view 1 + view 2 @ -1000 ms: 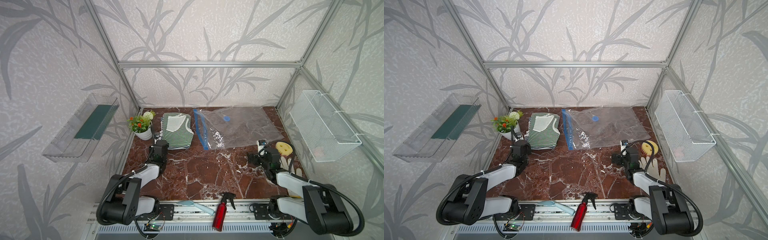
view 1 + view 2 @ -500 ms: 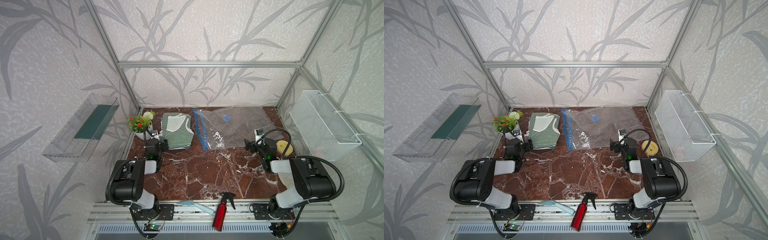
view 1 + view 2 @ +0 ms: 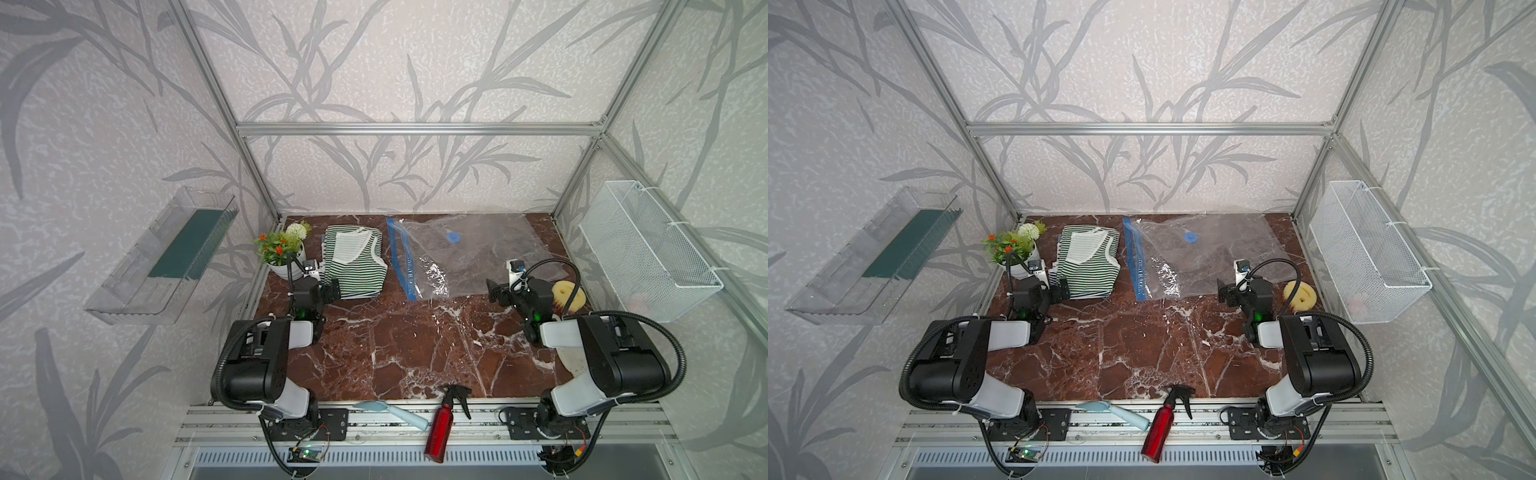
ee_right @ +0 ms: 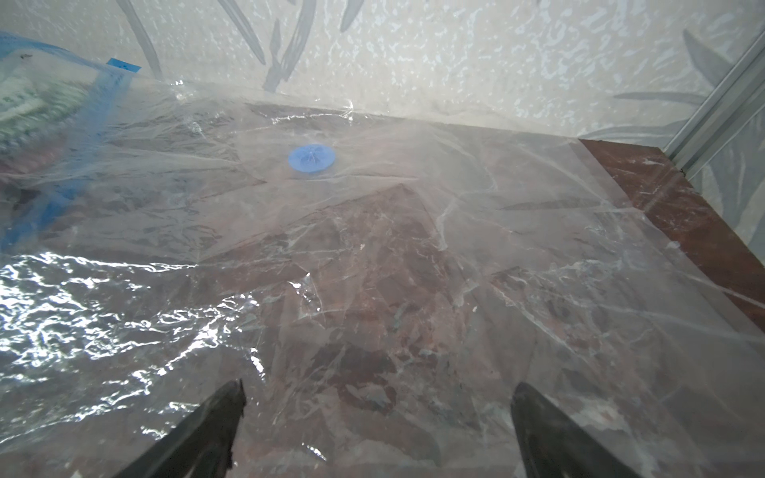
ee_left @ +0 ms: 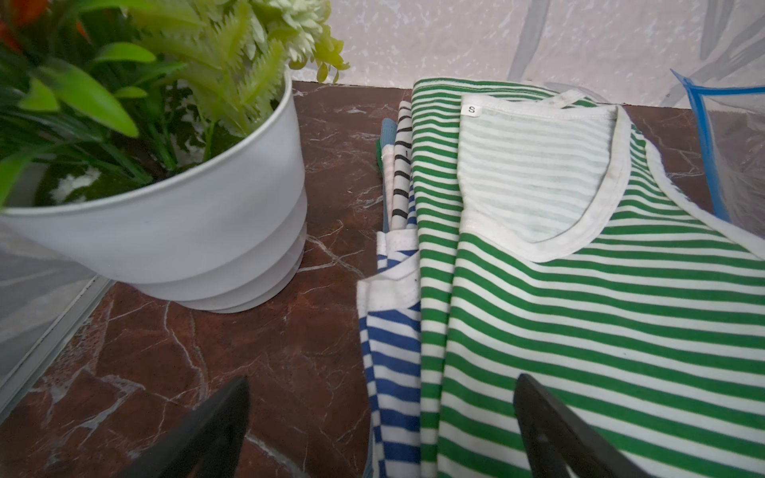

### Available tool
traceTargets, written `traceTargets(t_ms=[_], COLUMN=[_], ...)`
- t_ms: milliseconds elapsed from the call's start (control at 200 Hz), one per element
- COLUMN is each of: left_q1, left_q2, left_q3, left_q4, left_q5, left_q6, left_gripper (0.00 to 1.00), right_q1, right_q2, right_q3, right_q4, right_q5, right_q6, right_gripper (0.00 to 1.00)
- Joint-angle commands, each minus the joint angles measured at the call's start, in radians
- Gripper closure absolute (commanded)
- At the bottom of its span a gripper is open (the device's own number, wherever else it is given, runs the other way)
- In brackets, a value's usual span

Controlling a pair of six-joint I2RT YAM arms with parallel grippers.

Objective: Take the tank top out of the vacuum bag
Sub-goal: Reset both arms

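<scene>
My left tool (image 3: 334, 291), released, is nearer: green-striped tank top (image 3: 357, 266) just at 1 o'clock, long axis 12–6, clear of vacuum bag (image 3: 478, 257).

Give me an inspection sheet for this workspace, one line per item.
Surface: marble table, no spills seen.
Job's things: tank top out, atop a folded stack beside the bag; bag flat, looks empty.
Clutter: plant, sponge; spray bottle and brush on the front rail.
Tools: left tool open by the tank top; right tool open over the bag.
Cables: cables looped at each arm, none seen snagged.
Surroundings: wire basket, clear shelf on the side walls.
</scene>
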Motion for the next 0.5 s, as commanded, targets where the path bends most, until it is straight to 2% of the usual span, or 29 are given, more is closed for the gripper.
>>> traceTargets(t_ms=[0,495], left_q1=[0.004,0.004], left_q2=[-0.011,-0.011], left_q3=[0.010,0.012], left_q4=[0.000,-0.002], left_q5=[0.007,0.008], left_q6=[0.012,0.011], left_gripper=[0.01,0.01], right_q1=[0.003,0.003], right_q2=[0.007,0.011], right_q3=[-0.005,0.007], right_q4=[0.044,0.025], right_q5=[-0.014,-0.016], right_q6=[-0.007,-0.007], right_gripper=[0.01,0.01])
